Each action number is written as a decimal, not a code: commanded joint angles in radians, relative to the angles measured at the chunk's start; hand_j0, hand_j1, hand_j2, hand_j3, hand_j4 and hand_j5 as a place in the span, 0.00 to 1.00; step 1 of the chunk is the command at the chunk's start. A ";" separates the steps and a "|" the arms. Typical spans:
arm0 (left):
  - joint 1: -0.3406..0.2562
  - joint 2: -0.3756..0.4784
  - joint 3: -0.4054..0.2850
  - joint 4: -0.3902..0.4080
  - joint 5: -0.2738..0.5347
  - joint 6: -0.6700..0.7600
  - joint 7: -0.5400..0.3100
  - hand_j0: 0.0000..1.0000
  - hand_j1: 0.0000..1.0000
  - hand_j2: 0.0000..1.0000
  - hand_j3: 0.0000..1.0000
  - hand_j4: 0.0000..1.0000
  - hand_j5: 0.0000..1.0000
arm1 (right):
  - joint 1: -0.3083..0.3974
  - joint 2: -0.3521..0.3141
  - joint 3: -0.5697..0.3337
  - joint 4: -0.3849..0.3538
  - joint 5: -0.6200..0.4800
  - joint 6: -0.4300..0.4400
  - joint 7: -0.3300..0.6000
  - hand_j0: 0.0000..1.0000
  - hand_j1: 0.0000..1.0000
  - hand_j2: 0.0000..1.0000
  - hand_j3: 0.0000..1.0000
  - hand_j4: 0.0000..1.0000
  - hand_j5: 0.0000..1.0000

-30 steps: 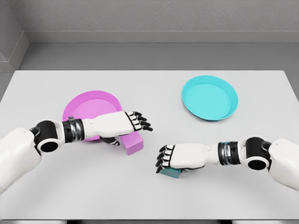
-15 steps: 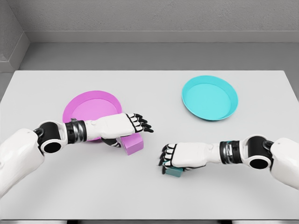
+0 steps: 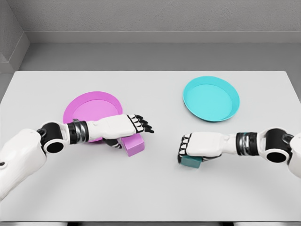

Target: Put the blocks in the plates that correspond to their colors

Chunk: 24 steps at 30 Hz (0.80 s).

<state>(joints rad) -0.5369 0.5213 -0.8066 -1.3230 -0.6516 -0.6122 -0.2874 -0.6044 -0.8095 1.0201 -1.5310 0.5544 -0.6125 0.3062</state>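
1 head camera looks steeply down from the robot's side over the white table (image 3: pixel 155 197) toward the grey back wall (image 3: pixel 155 19).

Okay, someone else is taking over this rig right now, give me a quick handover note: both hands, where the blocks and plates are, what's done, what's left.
Left hand: over the pink block, fingers extended, thumb tucked beside the block; no firm grasp visible.
Right hand: fingers curled over the teal block, gripping it, block low by the table.
Pink plate: left side, nothing in it. Teal plate: right rear, nothing in it.
Done: no block placed yet.
Left: carry the teal block to the teal plate; get a grip on the pink block and place it in the pink plate.
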 commanded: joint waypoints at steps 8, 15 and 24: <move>-0.006 -0.015 -0.003 0.027 0.006 0.001 0.001 1.00 1.00 1.00 1.00 1.00 1.00 | -0.021 -0.004 -0.032 0.011 -0.007 0.002 -0.001 0.63 0.63 0.63 0.63 0.63 0.63; -0.012 -0.027 -0.013 0.048 0.006 0.001 0.001 1.00 1.00 1.00 1.00 1.00 1.00 | -0.051 0.000 -0.055 0.049 -0.007 0.002 -0.001 0.63 0.63 0.63 0.63 0.63 0.63; -0.014 -0.030 -0.020 0.053 0.007 0.001 0.001 0.81 0.81 0.81 0.81 0.81 0.81 | -0.089 0.004 -0.069 0.104 -0.011 0.002 -0.004 0.63 0.63 0.63 0.63 0.63 0.63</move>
<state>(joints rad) -0.5522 0.4910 -0.8273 -1.2712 -0.6510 -0.6123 -0.2875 -0.6964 -0.8057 0.9542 -1.4372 0.5504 -0.6124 0.3033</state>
